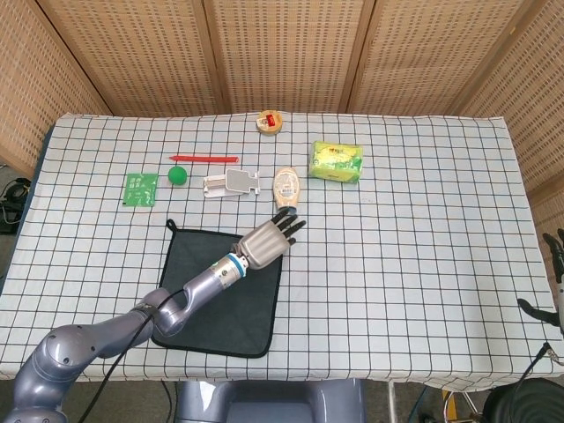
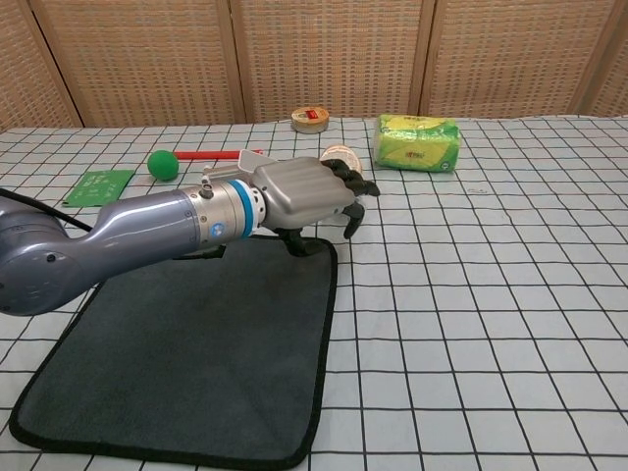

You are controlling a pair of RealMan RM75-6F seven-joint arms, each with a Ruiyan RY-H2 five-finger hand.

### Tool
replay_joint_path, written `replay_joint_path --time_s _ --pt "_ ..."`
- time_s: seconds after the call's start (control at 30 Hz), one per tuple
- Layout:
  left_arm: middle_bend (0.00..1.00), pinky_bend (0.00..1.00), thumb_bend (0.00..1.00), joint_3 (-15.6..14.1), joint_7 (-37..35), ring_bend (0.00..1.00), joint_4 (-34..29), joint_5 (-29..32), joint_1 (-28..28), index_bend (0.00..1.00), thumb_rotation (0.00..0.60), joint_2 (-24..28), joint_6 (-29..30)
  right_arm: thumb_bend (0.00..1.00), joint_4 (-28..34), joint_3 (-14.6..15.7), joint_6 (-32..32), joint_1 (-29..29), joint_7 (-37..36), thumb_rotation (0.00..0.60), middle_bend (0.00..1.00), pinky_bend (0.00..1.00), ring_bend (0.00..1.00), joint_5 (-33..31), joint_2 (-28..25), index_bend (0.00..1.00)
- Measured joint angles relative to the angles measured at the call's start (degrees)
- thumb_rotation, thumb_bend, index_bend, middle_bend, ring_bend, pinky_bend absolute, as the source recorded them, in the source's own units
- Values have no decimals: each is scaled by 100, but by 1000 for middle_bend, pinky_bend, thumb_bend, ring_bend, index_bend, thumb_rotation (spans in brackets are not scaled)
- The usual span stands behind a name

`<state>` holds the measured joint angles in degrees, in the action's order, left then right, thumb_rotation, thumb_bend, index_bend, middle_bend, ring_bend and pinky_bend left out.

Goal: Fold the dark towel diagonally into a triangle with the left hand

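The dark towel (image 1: 220, 295) lies flat and unfolded near the table's front edge, a small loop at its far left corner; the chest view shows the towel (image 2: 196, 343) spread wide. My left hand (image 1: 269, 240) hovers over the towel's far right corner with fingers stretched out and apart, holding nothing. In the chest view the left hand (image 2: 304, 191) is palm down, its thumb reaching down to the towel's edge by that corner. Only the fingertips of my right hand (image 1: 555, 304) show at the right edge of the head view, spread apart.
Just beyond the left hand lies a squeeze bottle (image 1: 286, 189). Further back are a white clip-like object (image 1: 231, 183), a green ball (image 1: 178, 175), a red stick (image 1: 204, 159), a green board (image 1: 140, 189), a green packet (image 1: 336, 161) and a tape roll (image 1: 270, 122).
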<state>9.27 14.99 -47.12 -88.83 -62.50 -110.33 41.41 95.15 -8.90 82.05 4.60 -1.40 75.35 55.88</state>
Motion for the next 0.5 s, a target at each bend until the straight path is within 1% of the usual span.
replay_joint_path --time_s 0.23,0.5 --pt "0 0 471 -61 27 0 369 116 -67 383 600 -209 -30 0 -25 16 -47 0 -168 600 0 0 0 48 -54 36" --pt "0 0 470 -122 -22 0 617 214 -90 382 600 -357 -31 0 -23 20 -54 -3 -233 600 0 0 0 65 -84 36"
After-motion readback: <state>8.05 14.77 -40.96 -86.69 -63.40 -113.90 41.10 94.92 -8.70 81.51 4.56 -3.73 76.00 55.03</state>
